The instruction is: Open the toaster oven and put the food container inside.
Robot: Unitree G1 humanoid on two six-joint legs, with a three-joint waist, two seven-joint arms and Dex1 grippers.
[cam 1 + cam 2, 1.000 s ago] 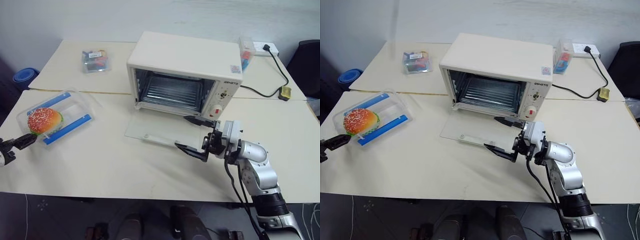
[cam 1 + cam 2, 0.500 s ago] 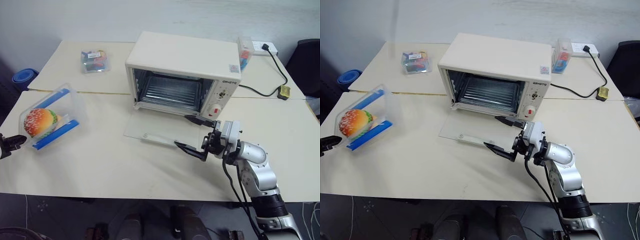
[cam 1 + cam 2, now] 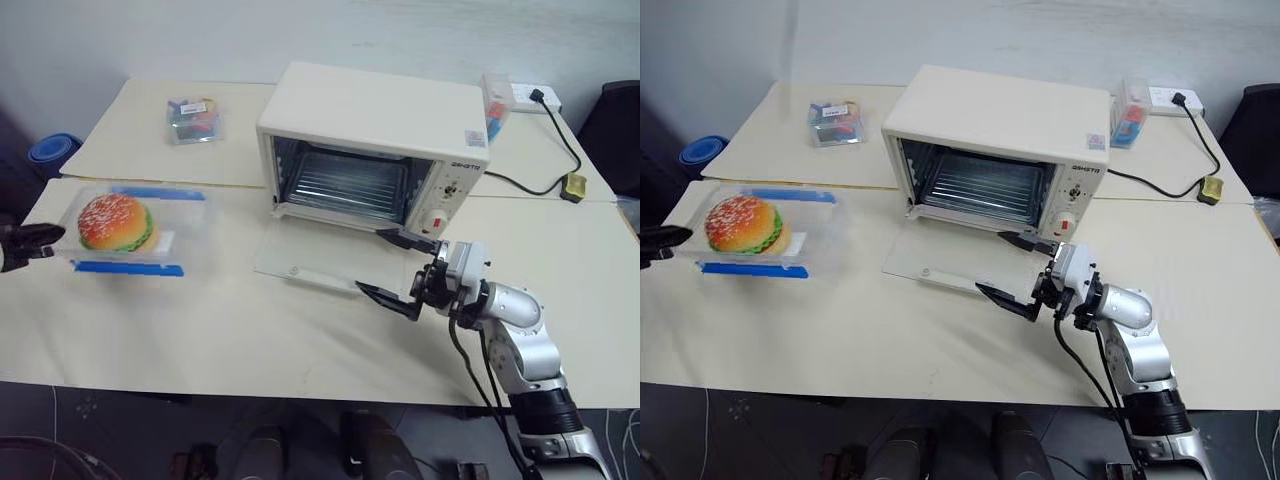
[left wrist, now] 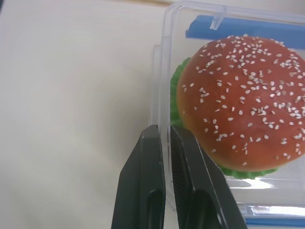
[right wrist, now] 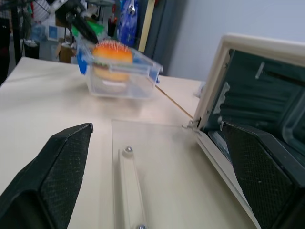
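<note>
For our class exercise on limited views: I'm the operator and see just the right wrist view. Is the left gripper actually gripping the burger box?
Observer: Yes. In the left wrist view the left gripper is shut on the food container's clear wall.
Operator: Does the box rest on the table?
Observer: No, it looks lifted off the table.
Operator: Is the oven open?
Observer: Yes, the toaster oven's door lies flat; the right gripper stands open over it.

Lab room: bare tables (image 3: 300, 330), power strip (image 3: 525, 96), grey wall.
</note>
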